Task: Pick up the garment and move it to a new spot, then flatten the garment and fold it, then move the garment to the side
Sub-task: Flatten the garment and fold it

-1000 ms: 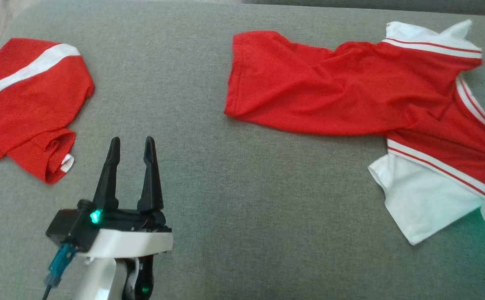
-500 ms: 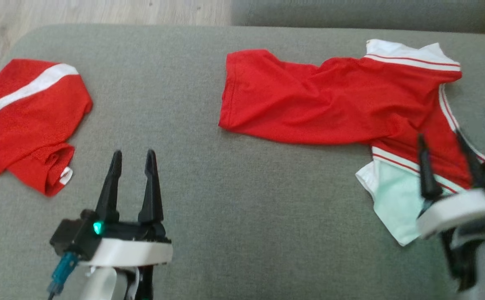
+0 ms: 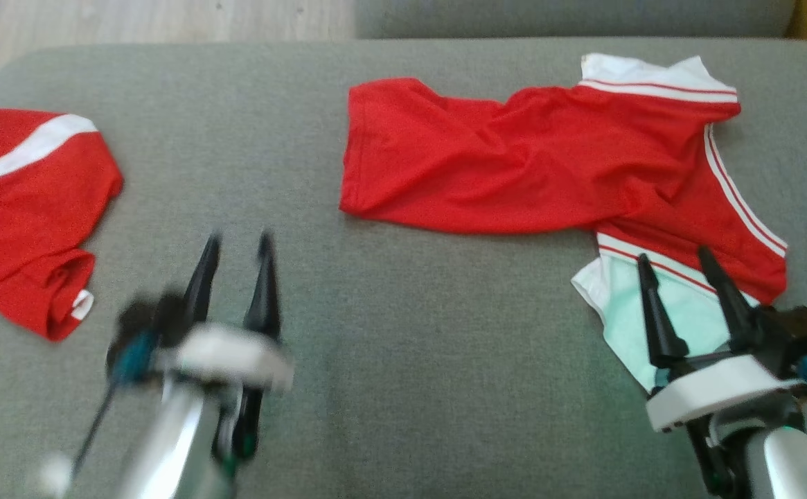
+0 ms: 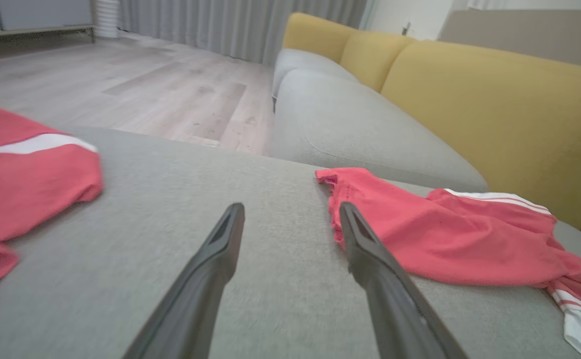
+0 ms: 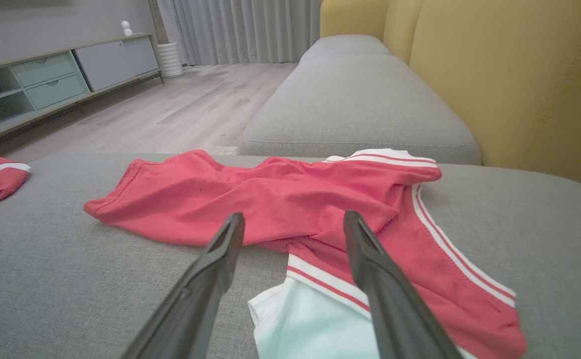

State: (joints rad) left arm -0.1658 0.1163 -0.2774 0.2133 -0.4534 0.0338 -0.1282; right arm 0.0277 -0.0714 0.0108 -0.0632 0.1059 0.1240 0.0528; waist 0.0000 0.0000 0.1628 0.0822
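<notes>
Red garment (image 3: 514, 166) sprawls; right fingers (image 3: 658, 312) apart, empty; left fingers (image 4: 220, 249) likewise, seemingly, blurred overhead.

Head view: left pincer (image 3: 238, 241) at 7 o'clock, blurred, fingers apart and pointing to 12, above the silvery left forearm (image 3: 167, 443). Right pincer (image 3: 673, 255) at 4 o'clock, fingers apart, tilted toward 11, above the silvery right forearm (image 3: 787, 464).

black tapered fingers (image 3: 652, 315), white wrist housings, blue cable

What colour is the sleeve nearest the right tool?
The sleeve is white with a red stripe; clearest in the right wrist view.
</notes>
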